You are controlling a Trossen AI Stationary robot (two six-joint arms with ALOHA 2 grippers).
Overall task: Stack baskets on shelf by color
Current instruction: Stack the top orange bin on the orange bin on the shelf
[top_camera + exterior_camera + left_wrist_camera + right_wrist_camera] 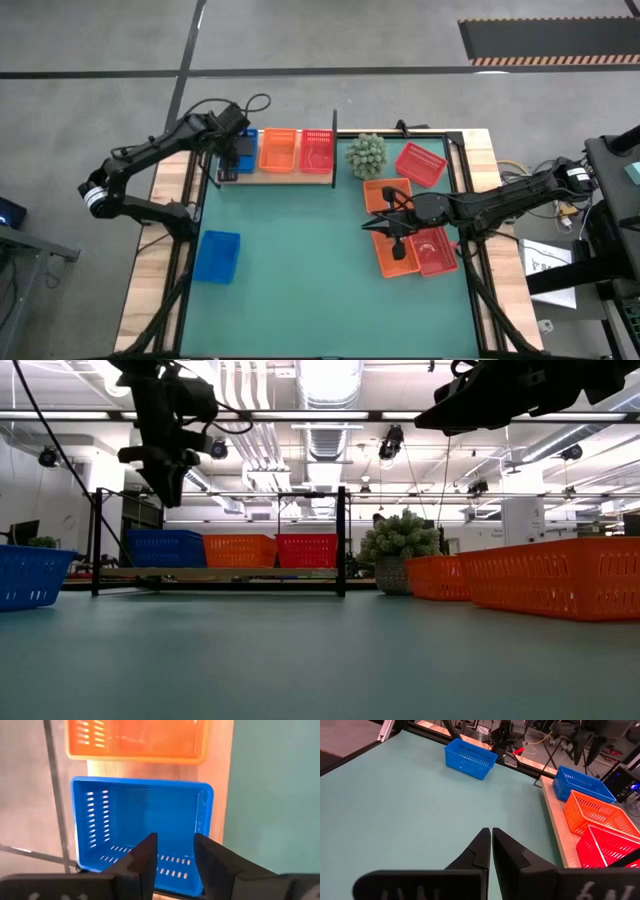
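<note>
On the wooden shelf [275, 177] at the far left stand a blue basket [145, 820], an orange basket [279, 149] and a red basket [317, 150], side by side on their bottoms. My left gripper [175, 842] hangs open just above the blue basket's one long wall and points down; in the low view my left gripper [165, 485] is clear of the basket's rim. My right gripper [385, 222] is shut and hovers over the mat at the right, beside orange baskets [395, 255]. Another blue basket [217, 256] sits on the mat at the near left.
A spiky green plant [366, 155] stands right of the shelf's black post [334, 148]. Two orange baskets [385, 192] and red baskets [420, 163] [435, 250] lie at the right. The middle of the green mat [300, 270] is bare.
</note>
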